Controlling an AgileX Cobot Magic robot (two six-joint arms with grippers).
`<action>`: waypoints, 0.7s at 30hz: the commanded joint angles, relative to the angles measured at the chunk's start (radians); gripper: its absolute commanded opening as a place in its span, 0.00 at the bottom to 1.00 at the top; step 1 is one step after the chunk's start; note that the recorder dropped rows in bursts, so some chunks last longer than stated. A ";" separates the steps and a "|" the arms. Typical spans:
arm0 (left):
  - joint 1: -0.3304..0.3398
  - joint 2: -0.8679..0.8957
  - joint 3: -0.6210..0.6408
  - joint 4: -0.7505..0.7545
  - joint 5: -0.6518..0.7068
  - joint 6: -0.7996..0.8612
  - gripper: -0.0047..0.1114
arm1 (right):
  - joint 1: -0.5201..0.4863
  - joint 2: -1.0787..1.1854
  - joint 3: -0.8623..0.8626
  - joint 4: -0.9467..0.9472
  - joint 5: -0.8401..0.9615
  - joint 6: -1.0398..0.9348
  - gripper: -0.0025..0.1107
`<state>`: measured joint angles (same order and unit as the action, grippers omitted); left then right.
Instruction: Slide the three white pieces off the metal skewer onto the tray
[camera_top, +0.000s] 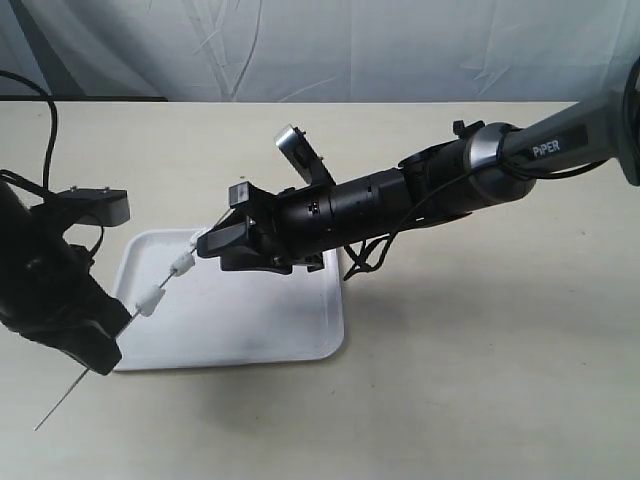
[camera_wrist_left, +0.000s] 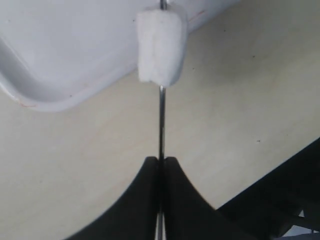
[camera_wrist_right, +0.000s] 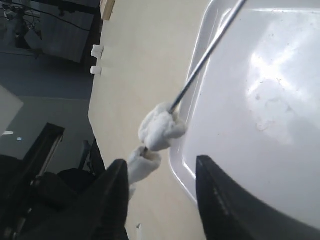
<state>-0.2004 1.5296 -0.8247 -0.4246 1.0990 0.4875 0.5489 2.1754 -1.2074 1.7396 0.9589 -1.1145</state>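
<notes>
The thin metal skewer (camera_top: 165, 282) slants up over the left part of the white tray (camera_top: 260, 320). My left gripper (camera_top: 122, 328) is shut on its lower part, and the rod's end sticks out below. In the left wrist view the closed jaws pinch the skewer (camera_wrist_left: 161, 125) beneath one white piece (camera_wrist_left: 161, 47). Three white pieces are threaded on it: lowest (camera_top: 150, 298), middle (camera_top: 182, 263), top (camera_top: 198, 240). My right gripper (camera_top: 208, 245) is open around the top end. In its view two white pieces (camera_wrist_right: 161, 127) (camera_wrist_right: 142, 165) sit partway along the skewer (camera_wrist_right: 207, 55), the end one against one finger (camera_wrist_right: 117, 195).
The tray's rim (camera_wrist_left: 45, 102) and corner (camera_wrist_right: 192, 150) lie just under the skewer. Beige tabletop (camera_top: 480, 380) surrounds the tray. The right arm (camera_top: 420, 195) stretches across from the upper right. Cables (camera_top: 45, 120) hang at the far left.
</notes>
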 joint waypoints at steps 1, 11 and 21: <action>-0.002 -0.009 0.003 -0.035 0.008 0.017 0.04 | 0.000 -0.001 -0.005 0.005 -0.002 0.000 0.39; -0.002 -0.009 0.016 -0.039 0.050 0.043 0.04 | 0.000 -0.001 -0.005 0.005 -0.002 0.000 0.39; -0.002 -0.011 0.056 -0.075 -0.006 0.097 0.04 | 0.000 -0.001 -0.005 0.005 -0.010 0.000 0.34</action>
<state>-0.2004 1.5296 -0.7734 -0.4726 1.1081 0.5654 0.5489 2.1754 -1.2074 1.7396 0.9476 -1.1105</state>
